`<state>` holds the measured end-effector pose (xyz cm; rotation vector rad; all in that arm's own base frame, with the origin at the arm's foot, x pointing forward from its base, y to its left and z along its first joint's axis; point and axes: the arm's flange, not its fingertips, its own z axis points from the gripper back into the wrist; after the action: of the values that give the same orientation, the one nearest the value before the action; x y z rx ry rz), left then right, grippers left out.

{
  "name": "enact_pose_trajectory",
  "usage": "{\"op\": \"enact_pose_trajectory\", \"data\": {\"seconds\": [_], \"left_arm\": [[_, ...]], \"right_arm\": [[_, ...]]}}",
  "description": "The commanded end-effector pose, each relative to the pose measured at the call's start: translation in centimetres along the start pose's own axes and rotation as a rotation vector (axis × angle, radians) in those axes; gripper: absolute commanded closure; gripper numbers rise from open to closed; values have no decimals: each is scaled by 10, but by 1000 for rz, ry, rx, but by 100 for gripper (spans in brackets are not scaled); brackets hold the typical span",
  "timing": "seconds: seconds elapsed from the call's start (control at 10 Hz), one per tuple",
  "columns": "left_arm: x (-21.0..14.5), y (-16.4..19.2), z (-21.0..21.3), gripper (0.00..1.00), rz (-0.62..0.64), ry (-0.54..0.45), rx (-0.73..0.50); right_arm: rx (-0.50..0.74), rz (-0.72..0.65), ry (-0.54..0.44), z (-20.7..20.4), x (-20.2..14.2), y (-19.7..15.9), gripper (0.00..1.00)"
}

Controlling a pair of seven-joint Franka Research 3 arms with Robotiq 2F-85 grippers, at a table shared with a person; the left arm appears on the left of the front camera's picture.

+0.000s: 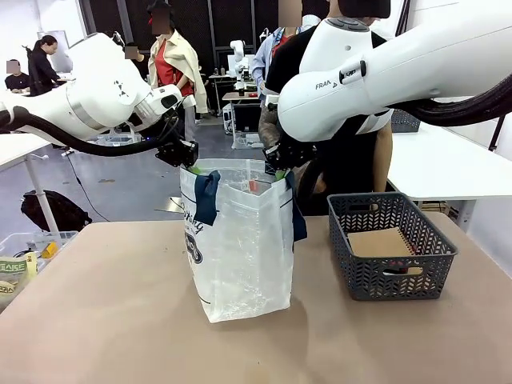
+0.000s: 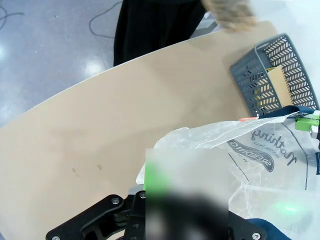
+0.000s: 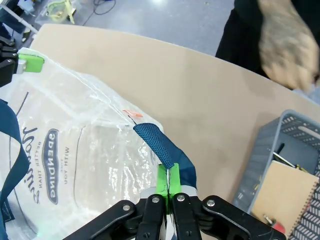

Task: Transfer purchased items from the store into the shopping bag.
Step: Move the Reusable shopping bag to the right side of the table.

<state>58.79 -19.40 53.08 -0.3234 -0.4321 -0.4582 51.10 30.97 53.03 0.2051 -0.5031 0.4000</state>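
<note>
Shopping bag (image 1: 240, 248) stands upright mid-worktop (image 1: 112, 304), mouth held open from both sides. Left gripper (image 1: 190, 166) is at the bag's left rim by the navy strap (image 1: 206, 198). Its fingers are clamped on the plastic edge, and the rim is pulled taut to its green pad in the right wrist view. Right gripper (image 3: 167, 181) has its green fingers (image 3: 161, 180) pressed together on the bag's right rim, right where the other navy strap (image 3: 155, 142) joins. No gap between the pads. Dark round logo shows on the bag's side.

Store basket (image 1: 392, 268) sits on the worktop just right of the bag, apart from it. Brown notebook (image 1: 380, 242) lies flat inside; some small bits beside it, too small to tell. Person stands at the far side, one hand (image 3: 285, 45) blurred above the basket end of the worktop.
</note>
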Motion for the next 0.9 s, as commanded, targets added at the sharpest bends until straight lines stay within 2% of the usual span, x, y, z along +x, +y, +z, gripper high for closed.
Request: {"op": "enact_pose_trajectory", "data": {"seconds": [0.0, 0.8], "left_arm": [[-3, 1, 2, 100, 15, 4, 7], [-3, 1, 2, 100, 15, 4, 7]], "right_arm": [[-3, -8, -4, 2, 1, -2, 100], [-3, -8, -4, 2, 1, -2, 100]]}}
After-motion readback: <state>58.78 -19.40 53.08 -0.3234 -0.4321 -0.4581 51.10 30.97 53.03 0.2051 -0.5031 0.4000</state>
